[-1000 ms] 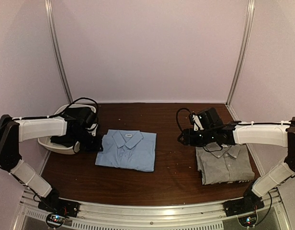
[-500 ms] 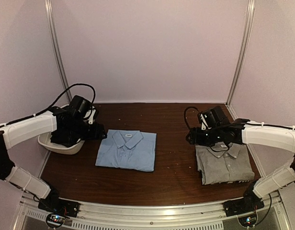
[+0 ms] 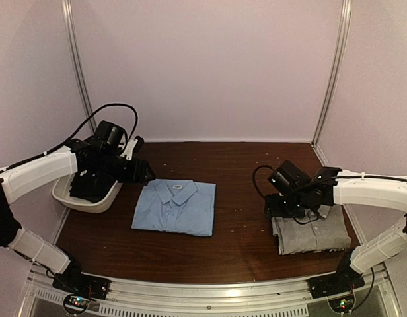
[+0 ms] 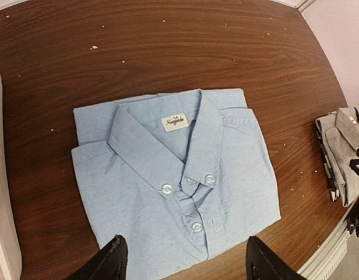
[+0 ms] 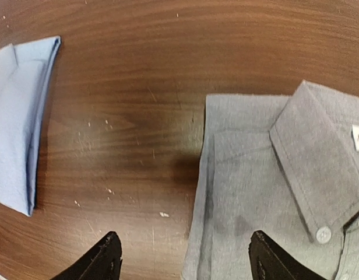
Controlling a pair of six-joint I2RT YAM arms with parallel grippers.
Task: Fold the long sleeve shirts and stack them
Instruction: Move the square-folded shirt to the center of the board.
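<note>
The light blue shirt [image 3: 175, 207] lies folded flat on the brown table, collar towards the back. In the left wrist view its buttoned collar [image 4: 179, 169] fills the middle. My left gripper [image 3: 143, 174] hovers open above the shirt's back left part, with nothing between its fingers [image 4: 113, 256]. At the right the grey shirt [image 3: 317, 232] lies folded, collar up [image 5: 319, 175]. The right gripper [image 3: 275, 209] stands open over that shirt's left edge, one finger [image 5: 106, 256] above bare wood and the other over grey cloth. It holds nothing.
A white basin [image 3: 71, 201] with dark cloth [image 3: 90, 185] in it stands at the table's left edge, under my left arm. Pale walls close the back and sides. A metal rail [image 3: 210, 290] runs along the front.
My left gripper has opened, let go at the blue shirt's left edge and lifted back. My right gripper has opened wider and moved nearer, onto the grey shirt's left edge.
</note>
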